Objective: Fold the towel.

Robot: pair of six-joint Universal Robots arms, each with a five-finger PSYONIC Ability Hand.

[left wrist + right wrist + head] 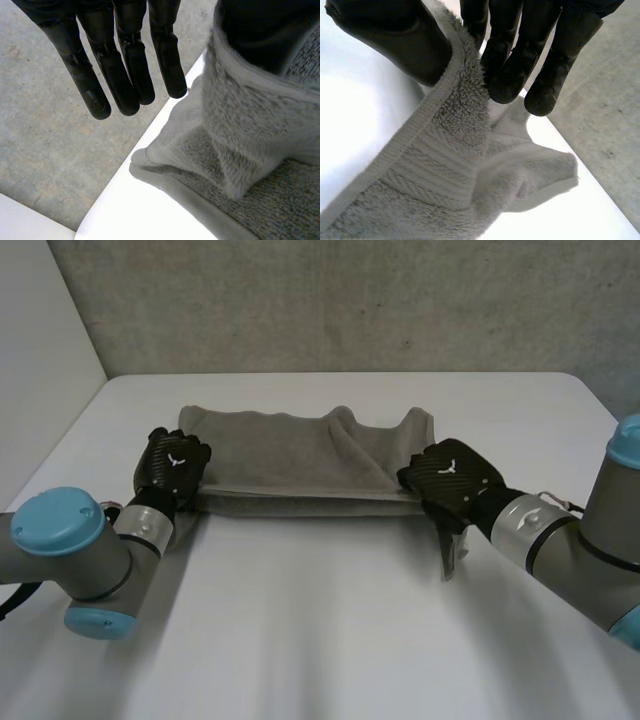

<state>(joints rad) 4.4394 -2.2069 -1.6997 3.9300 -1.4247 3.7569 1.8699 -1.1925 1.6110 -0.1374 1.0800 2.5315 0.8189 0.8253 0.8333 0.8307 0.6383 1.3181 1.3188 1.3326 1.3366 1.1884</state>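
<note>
On the white counter, from the head view: grey towel stretched sideways across the middle, partly doubled over, far edge rumpled. Left hand at the towel's near left corner, right hand at its near right corner, both arms reaching in from either side. From the left wrist view: left hand with fingers straight and relaxed, touching nothing; towel draped over the thumb beside them, hanging down in a loose fold to the counter. From the right wrist view: right hand closed in a pinch, hemmed edge of the towel caught between thumb and fingertips, cloth held up off the counter, the rest sagging to a folded corner below the fingertips.
</note>
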